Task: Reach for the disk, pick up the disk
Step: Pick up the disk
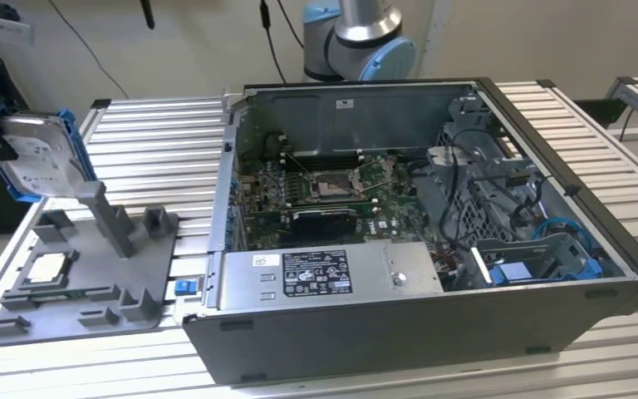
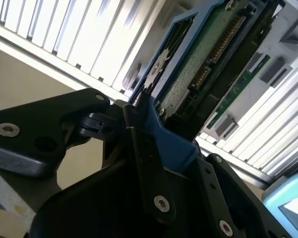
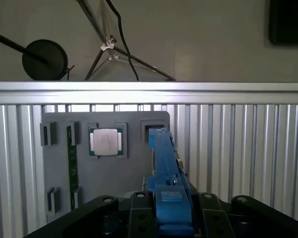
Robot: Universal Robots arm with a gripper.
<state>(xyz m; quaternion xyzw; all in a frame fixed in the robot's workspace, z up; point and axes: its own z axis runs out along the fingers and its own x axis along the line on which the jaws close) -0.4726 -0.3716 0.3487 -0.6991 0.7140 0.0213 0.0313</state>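
Observation:
The disk (image 1: pixel 36 158) is a silver hard drive in a blue frame. It stands on edge, tilted, at the exterior view's far left, above the back corner of the grey fixture tray (image 1: pixel 86 283). My black gripper (image 1: pixel 7 143) is shut on it from the left side. In the first wrist view the disk's blue frame edge (image 3: pixel 164 168) runs out from between my fingers (image 3: pixel 139 210) toward a slot in the tray. The second wrist view shows the disk's green circuit board underside (image 2: pixel 203 64) and the gripper (image 2: pixel 146 144) clamped on its blue frame.
An open computer case (image 1: pixel 552 332) takes up the middle and right of the slatted aluminium table (image 1: pixel 153 141). A grey power box (image 1: pixel 319 274) sits inside the case. The tray holds a square processor chip (image 3: pixel 106 142), a green memory stick (image 3: pixel 72 163) and upright posts (image 1: pixel 109 216).

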